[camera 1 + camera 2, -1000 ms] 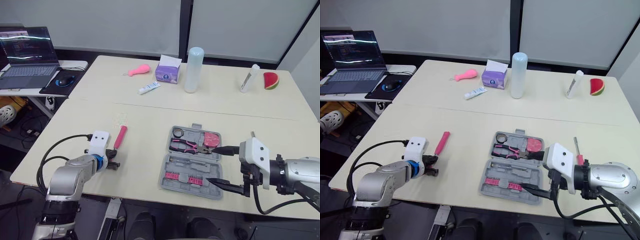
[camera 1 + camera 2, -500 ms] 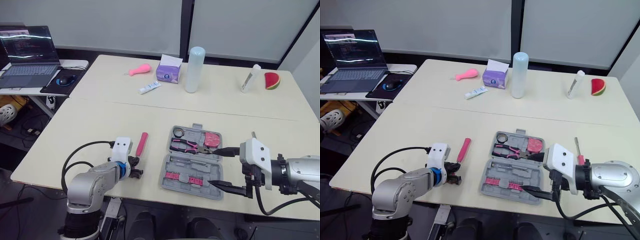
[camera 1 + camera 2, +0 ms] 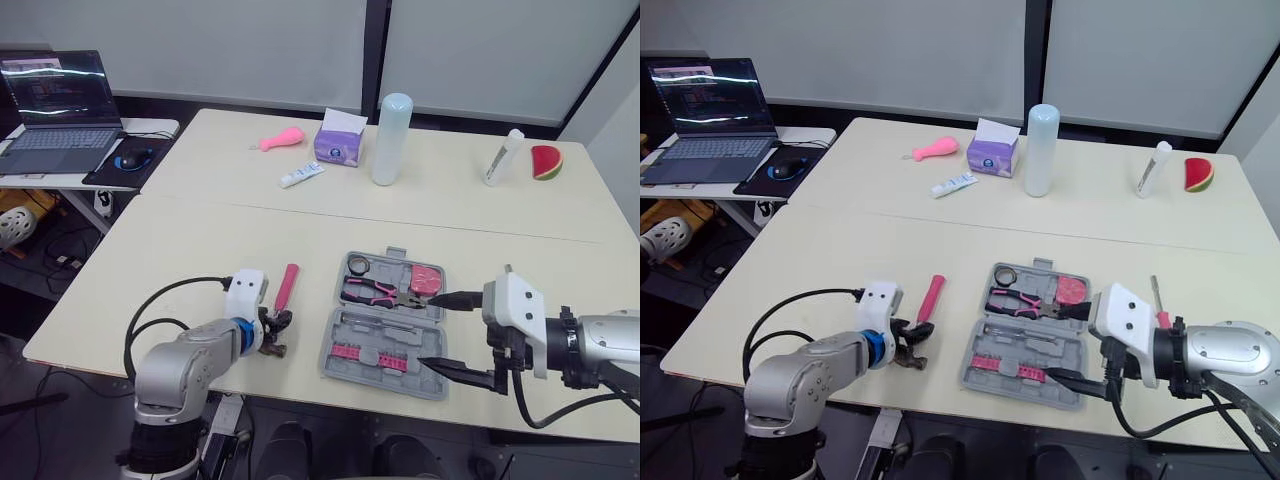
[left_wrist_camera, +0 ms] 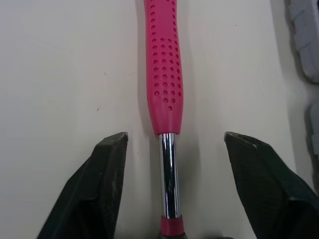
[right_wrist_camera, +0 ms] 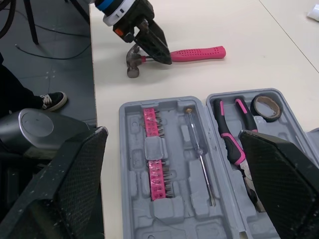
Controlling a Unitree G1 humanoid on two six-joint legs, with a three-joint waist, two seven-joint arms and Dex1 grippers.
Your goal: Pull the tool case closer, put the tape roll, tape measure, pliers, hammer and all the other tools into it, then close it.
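Left gripper (image 4: 174,135): fingers (image 4: 107,174) released, spread wide. Straddling the chrome shaft of the hammer (image 4: 164,74) just below its pink grip, with a gap on each side and no contact. Hammer flat on the desk (image 3: 180,260), head toward the near edge, handle pointing away, just left of the tool case (image 5: 130,179).

Right gripper (image 3: 430,330): fingers likewise released, set far apart, grasping nothing. Positioned at the case's right side, one tip by the far half, the other by the near right corner. Well above the case, not touching it.

Case open and flat near the desk's front edge, between the two arms. In the far half: tape roll (image 3: 357,265) at the left, pliers (image 3: 372,290) with pink handles just nearer, pink tape measure (image 3: 424,279) at the right. In the near half: a pink bit strip (image 3: 365,354) and a screwdriver (image 5: 199,149) in its slot.

Well apart at the back of the desk: tissue box (image 3: 335,145), tall pale bottle (image 3: 389,125), white tube (image 3: 299,176), watermelon-slice toy (image 3: 542,160). Off to the left on a side desk, a laptop (image 3: 55,110), open.
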